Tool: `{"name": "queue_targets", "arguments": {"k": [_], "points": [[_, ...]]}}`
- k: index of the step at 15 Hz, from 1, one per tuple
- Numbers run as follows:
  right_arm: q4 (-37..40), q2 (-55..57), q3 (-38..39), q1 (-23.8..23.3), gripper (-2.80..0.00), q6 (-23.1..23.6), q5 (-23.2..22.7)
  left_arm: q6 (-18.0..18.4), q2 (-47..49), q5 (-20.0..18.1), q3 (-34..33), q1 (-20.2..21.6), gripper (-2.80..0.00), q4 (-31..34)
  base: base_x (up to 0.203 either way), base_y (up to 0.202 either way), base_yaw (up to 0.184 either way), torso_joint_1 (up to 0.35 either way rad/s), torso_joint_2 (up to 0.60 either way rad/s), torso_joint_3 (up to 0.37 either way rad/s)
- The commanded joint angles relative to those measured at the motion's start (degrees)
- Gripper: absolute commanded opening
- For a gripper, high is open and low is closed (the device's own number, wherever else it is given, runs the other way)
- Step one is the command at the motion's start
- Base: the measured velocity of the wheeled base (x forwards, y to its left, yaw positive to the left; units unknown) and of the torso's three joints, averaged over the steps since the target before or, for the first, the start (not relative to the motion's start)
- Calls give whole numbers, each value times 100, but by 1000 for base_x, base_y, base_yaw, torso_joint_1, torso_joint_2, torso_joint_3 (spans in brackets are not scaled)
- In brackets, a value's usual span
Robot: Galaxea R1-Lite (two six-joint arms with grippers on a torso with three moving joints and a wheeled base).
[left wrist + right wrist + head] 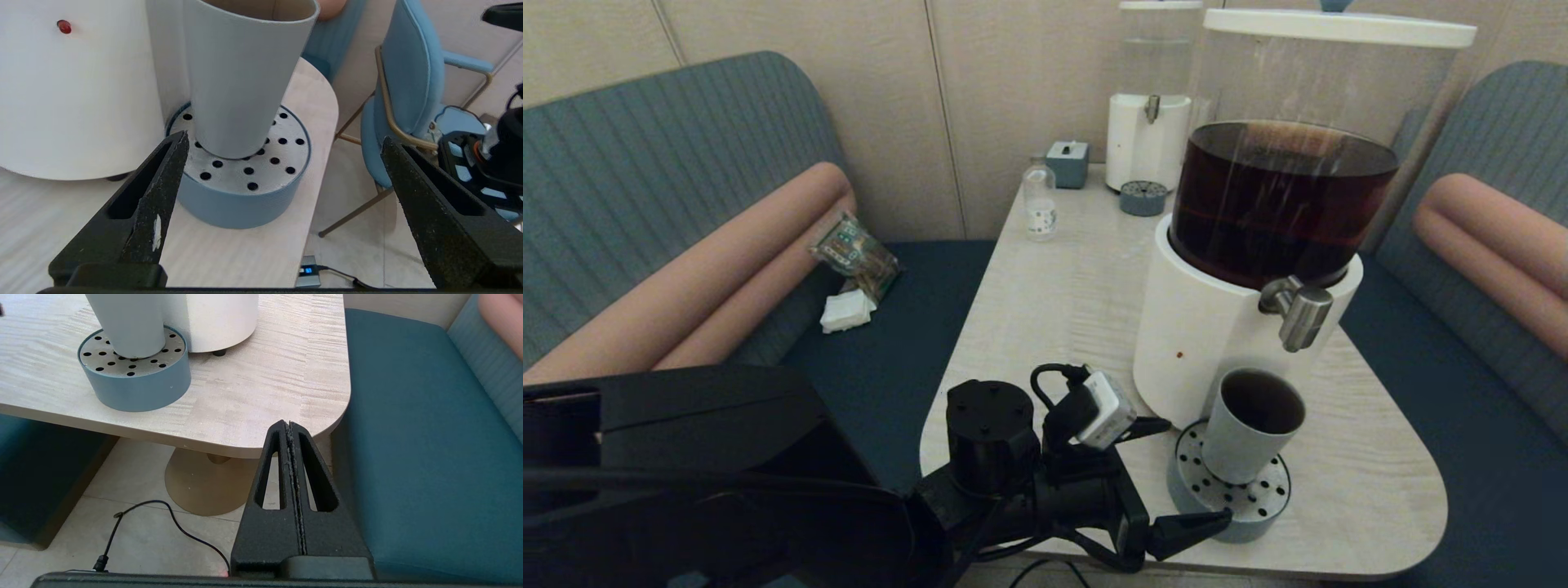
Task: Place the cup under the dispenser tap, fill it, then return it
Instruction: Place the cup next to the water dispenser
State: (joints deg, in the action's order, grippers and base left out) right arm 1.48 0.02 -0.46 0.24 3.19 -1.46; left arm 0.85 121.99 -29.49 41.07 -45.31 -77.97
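- Left gripper [1188, 478] fingers [157, 200] spread wide, released, nothing between them; just short of the cup [1248, 437], not touching.
- Cup upright on perforated drip tray [1262, 498], below the tap [1298, 313], dark inside.
- Tray against dispenser [1201, 343] base on bench [1062, 294].
- Right gripper [290, 426] fingers pressed together, empty, beyond the bench corner, above the floor.

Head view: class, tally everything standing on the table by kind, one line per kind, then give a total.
Dispensers: 2 (large one with dark liquid, narrower one with clear liquid)
Drip trays: 2 (near, far)
Cups: 1
Bottles: 1
Small grey-blue boxes: 1
Total: 7
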Motion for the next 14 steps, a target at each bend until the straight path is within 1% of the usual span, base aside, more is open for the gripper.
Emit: {"name": "queue_targets", "arguments": {"k": [1,2,3,7,9,14], "points": [[1,-2,2,2,-280,-3,-3,-21,143,63,117,-13,0,-43,0,0,0,0,0,0],[1,-2,-2,2,-280,6,-3,-54,206,237,228,-13,0,-43,0,0,0,0,0,0],[1,-2,0,2,-280,6,-3,-59,217,259,273,-13,0,-43,0,0,0,0,0,0],[1,-2,2,2,-280,6,-3,-72,341,268,507,-22,0,-35,0,0,0,0,0,0],[1,-2,-6,2,-280,6,-3,-68,412,263,538,-83,0,-43,0,0,0,0,0,0],[1,-2,-6,2,-280,6,-3,-103,600,251,867,-170,0,-37,0,0,0,0,0,0]]}}
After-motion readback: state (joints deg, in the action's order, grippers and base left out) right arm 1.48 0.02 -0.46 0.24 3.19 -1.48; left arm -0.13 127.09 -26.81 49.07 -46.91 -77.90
